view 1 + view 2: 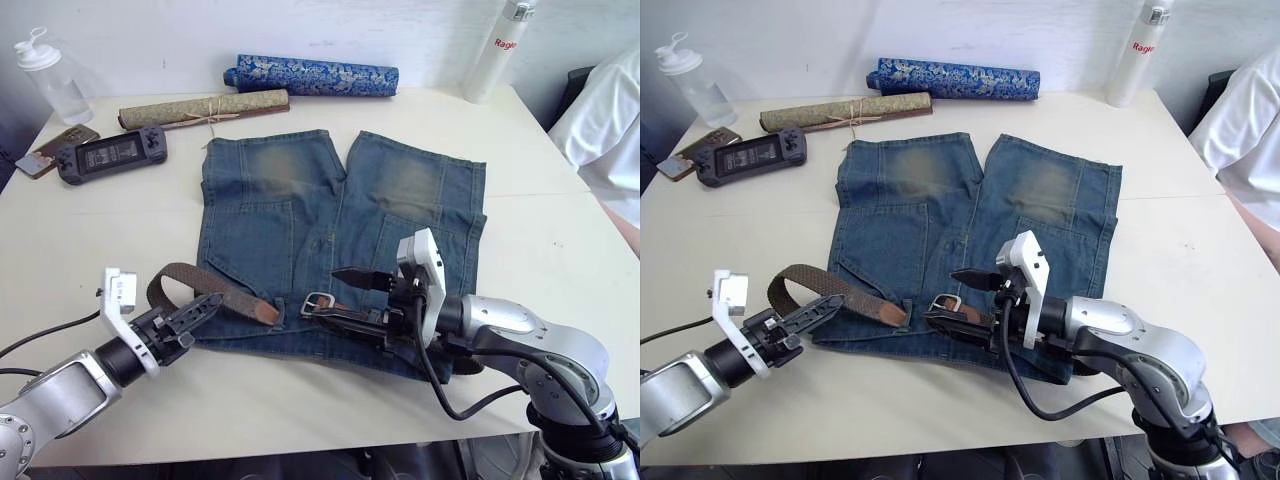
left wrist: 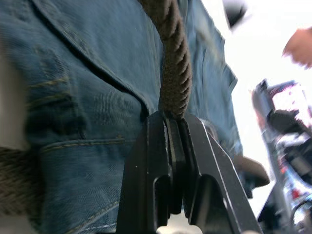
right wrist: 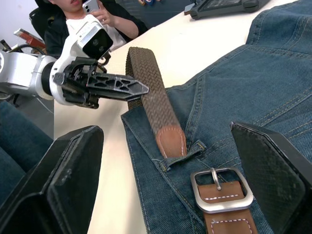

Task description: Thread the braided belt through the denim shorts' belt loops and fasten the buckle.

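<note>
L gripper [image 1: 200, 309] is clamping belt [image 1: 185, 277] lower left, feeding tip toward buckle [image 1: 318, 303]; R gripper [image 1: 352, 296] is gaping wide, empty, over shorts [image 1: 300, 220].

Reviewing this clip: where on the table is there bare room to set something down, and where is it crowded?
Bare table lies right of the denim shorts, up to the white bottle, and left of them below the game console. The near edge is crowded: the left gripper pinches the braided belt, and the open right gripper straddles the buckle.
</note>
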`<state>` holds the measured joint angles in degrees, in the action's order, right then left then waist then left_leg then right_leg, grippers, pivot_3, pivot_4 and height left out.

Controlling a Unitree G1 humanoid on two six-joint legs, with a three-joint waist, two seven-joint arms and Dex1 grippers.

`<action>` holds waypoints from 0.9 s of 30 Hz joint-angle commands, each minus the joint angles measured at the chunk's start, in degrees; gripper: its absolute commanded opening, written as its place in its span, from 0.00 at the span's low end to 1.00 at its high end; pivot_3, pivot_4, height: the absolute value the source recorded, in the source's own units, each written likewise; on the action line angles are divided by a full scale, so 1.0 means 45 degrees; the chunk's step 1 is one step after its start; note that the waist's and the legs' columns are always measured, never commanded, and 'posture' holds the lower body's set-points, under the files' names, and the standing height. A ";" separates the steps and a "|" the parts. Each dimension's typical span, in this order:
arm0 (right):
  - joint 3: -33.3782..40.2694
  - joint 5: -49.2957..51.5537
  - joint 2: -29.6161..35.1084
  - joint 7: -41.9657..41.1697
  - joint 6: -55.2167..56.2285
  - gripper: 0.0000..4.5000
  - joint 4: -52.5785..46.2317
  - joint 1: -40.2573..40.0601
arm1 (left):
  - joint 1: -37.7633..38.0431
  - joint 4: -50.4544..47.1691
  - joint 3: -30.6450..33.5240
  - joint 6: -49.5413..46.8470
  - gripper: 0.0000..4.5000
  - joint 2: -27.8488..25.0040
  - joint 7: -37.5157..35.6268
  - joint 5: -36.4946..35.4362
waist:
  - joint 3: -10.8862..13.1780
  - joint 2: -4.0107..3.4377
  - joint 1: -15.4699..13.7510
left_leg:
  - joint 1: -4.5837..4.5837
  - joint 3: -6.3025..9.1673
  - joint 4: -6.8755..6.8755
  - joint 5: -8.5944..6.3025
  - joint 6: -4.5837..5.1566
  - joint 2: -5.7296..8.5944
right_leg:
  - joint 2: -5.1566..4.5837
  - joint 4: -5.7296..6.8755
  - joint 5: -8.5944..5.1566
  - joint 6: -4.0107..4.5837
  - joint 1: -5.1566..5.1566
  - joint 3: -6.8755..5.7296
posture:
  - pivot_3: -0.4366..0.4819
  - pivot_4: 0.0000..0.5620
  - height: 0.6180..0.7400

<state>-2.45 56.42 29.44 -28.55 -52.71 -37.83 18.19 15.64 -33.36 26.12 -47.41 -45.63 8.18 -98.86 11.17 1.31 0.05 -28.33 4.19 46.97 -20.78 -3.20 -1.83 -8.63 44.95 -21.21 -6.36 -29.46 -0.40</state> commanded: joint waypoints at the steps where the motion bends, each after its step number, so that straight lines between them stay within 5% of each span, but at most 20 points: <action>1: -0.0055 0.0242 -0.0172 0.0117 0.0212 0.98 -0.0557 -0.0044 | 0.0150 -0.1003 -0.0101 0.0241 0.00 -0.0144 0.0237 0.0972 | 0.0001 -0.0002 -0.0006 | 0.0000 -0.0001 0.0000 0.0000 0.0000 0.0000 | -0.0001 -0.0001 0.0000 0.0000 0.0001 0.0001 | 0.48 0.27 0.22; 27: -0.0261 0.0299 -0.0385 0.0079 0.0290 0.98 -0.0406 -0.0039 | -0.0385 -0.2569 -0.0730 0.1120 0.00 -0.0450 0.1876 0.1542 | 0.0001 -0.0003 -0.0012 | -0.0001 -0.0001 0.0001 0.0000 0.0000 0.0001 | 0.0000 0.0000 0.0003 -0.0005 0.0002 0.0001 | 0.48 0.27 0.22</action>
<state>-4.06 56.64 28.16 -27.96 -52.60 -37.84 18.09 14.11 -42.59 23.04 -43.25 -47.19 16.28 -91.73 11.18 1.30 -0.01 -28.34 4.19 46.97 -20.78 -3.20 -1.83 -8.63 44.95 -21.19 -6.38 -29.45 -0.39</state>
